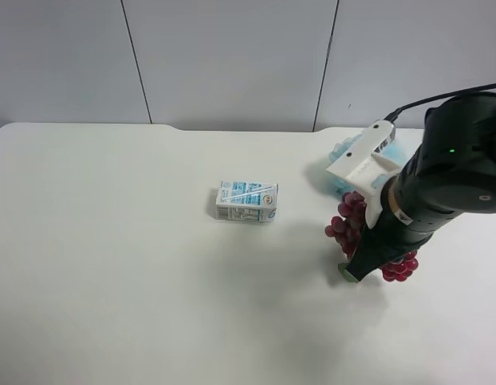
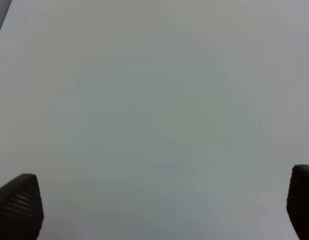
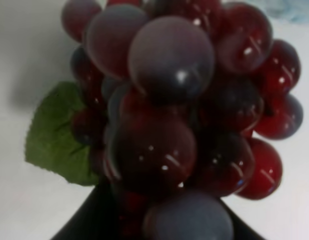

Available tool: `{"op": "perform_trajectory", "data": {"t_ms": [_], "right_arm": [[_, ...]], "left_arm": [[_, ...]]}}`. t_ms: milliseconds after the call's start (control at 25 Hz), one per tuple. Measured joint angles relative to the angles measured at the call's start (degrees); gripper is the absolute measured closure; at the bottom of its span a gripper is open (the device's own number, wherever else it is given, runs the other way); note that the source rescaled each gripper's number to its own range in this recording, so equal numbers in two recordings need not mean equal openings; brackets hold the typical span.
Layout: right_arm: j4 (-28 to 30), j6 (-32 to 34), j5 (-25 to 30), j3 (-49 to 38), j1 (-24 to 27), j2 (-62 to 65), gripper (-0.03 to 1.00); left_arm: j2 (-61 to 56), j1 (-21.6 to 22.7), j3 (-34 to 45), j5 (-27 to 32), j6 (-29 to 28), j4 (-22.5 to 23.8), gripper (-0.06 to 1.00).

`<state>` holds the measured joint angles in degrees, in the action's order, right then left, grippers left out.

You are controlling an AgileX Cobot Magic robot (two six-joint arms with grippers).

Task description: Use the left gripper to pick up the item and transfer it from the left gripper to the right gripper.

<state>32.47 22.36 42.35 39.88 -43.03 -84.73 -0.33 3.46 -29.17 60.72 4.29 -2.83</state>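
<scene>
Grapes [image 3: 169, 125], we see, sit clamped in the closed right gripper [image 1: 354, 271] (carton [image 1: 246, 200] at their nine o'clock, from above); left gripper [image 2: 159, 205] stands wide apart, holding nothing.

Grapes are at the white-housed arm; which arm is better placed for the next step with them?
Right. The right gripper looks shut on the grapes, which fill its wrist view. The left gripper stands open over the table, with no grapes in its view.
</scene>
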Motion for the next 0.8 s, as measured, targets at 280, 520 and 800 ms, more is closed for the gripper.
{"op": "perform_trajectory", "data": {"t_ms": [280, 520, 800], "right_arm": [[0.17, 0.0, -2.6, 0.01, 0.0, -3.74, 0.97], [-1.97, -0.18, -2.97, 0.06, 0.0, -3.93, 0.44], [-7.38, -5.25, -0.08, 0.11, 0.0, -3.65, -0.02]], "left_arm": [[0.0, 0.0, 0.0, 0.0, 0.0, 0.0, -0.05], [0.0, 0.0, 0.0, 0.0, 0.0, 0.0, -0.05], [0.0, 0.0, 0.0, 0.0, 0.0, 0.0, -0.05]]}}
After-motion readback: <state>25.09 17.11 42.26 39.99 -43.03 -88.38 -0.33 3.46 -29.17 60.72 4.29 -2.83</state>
